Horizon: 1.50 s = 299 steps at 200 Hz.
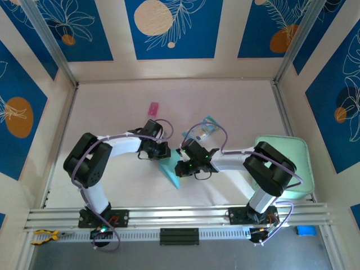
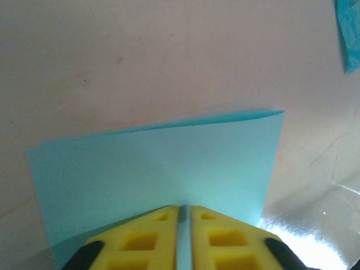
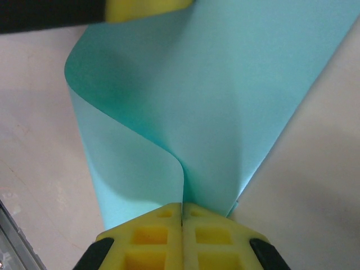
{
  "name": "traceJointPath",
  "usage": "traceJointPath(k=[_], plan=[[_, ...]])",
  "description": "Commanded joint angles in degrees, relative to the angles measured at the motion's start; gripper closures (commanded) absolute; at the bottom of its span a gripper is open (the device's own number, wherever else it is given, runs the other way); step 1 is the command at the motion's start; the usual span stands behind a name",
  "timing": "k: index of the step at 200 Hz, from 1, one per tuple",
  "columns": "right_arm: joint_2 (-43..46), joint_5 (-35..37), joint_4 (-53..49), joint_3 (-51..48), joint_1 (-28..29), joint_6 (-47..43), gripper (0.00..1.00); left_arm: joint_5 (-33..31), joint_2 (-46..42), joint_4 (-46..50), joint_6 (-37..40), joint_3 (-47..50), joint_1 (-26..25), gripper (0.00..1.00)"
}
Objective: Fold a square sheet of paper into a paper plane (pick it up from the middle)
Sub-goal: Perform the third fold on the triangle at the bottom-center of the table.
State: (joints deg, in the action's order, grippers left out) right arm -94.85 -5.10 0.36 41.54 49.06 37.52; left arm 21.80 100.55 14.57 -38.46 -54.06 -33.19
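Observation:
The square sheet of paper (image 1: 170,172) is plain light blue and lies doubled over between the two grippers near the table's middle. My right gripper (image 3: 182,206) is shut on one edge of the sheet (image 3: 185,101), which curls up and away from its yellow fingertips. My left gripper (image 2: 184,209) sits at the opposite edge of the sheet (image 2: 157,169). Its jaws stand a narrow slit apart, with blue paper showing through the slit. One left finger (image 3: 147,8) rests at the sheet's far end in the right wrist view. The paper plane is not yet made.
A teal-and-clear packet (image 1: 203,130) lies just behind the right gripper, and its corner (image 2: 350,31) shows in the left wrist view. A small pink item (image 1: 153,108) lies farther back. A mint-green bin (image 1: 292,152) sits at the right. The metal rail (image 1: 180,216) runs along the near edge.

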Motion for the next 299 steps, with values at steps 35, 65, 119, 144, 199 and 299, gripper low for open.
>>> traceJointPath(k=[35, 65, 119, 144, 199, 299], plan=[[-1.5, 0.4, -1.4, 1.0, 0.3, -0.1, 0.99, -2.0, -10.8, 3.8, -0.9, 1.1, -0.3, 0.77], [-1.5, 0.5, -1.6, 1.3, 0.3, 0.3, 0.99, 1.7, -15.6, -1.1, -5.7, 7.0, -0.4, 0.84], [-1.6, 0.8, -1.7, 1.0, 0.3, 0.9, 0.99, 6.7, -18.9, -14.5, -15.7, 17.5, -3.2, 0.97], [-1.5, 0.9, -1.8, 1.0, 0.4, 1.1, 0.99, 7.4, -17.7, -17.3, -16.6, 19.1, -3.9, 1.00], [-1.8, 0.9, -2.1, 1.4, 0.4, 1.0, 0.99, 7.2, -16.2, -18.8, -17.0, 20.0, -4.8, 1.00], [-2.0, 0.9, -2.5, 1.6, 0.6, 0.8, 0.99, 2.2, -12.5, -13.5, -12.3, 21.2, -4.8, 1.00]])
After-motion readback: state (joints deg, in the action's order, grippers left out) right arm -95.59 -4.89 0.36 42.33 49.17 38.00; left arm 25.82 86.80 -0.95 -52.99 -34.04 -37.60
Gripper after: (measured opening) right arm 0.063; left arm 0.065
